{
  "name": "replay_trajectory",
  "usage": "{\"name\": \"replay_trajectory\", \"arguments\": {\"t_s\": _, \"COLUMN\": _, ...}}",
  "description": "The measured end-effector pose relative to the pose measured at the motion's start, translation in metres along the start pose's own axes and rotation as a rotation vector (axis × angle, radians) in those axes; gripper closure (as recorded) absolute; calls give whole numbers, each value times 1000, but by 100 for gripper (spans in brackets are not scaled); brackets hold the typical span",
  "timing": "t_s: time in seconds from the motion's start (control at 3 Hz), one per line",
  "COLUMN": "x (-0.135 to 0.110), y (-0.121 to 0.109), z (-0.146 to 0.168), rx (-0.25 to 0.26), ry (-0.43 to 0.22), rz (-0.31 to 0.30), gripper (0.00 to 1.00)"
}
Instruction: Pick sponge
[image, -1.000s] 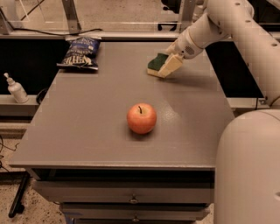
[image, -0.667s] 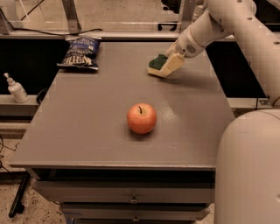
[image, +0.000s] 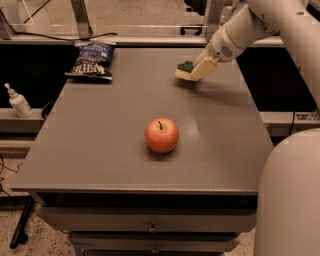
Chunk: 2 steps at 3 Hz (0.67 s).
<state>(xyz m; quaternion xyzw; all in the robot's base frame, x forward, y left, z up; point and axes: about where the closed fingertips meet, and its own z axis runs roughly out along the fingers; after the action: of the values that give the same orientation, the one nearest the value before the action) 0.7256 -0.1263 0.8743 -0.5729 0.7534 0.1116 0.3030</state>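
Note:
The sponge (image: 184, 69), dark green on top with a pale yellow base, sits at the far right of the grey table (image: 100, 130). My gripper (image: 199, 71) reaches down from the upper right on a white arm. Its cream fingers (image: 204, 68) lie against the sponge's right side and cover part of it. The sponge's shadow falls on the table just beneath it, and it is slightly raised.
A red apple (image: 162, 135) stands in the middle of the table. A blue chip bag (image: 92, 60) lies at the far left corner. A small white bottle (image: 19, 101) stands on a ledge left of the table. The robot's white body (image: 290, 195) fills the lower right.
The gripper and the sponge have moved slightly up and to the right at the far right of the table. The apple and the chip bag have not moved.

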Motion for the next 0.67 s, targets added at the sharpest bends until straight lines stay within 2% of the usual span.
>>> {"name": "replay_trajectory", "arguments": {"t_s": 0.67, "x": -21, "y": 4, "z": -48, "rx": 45, "ry": -49, "rz": -24, "gripper": 100}}
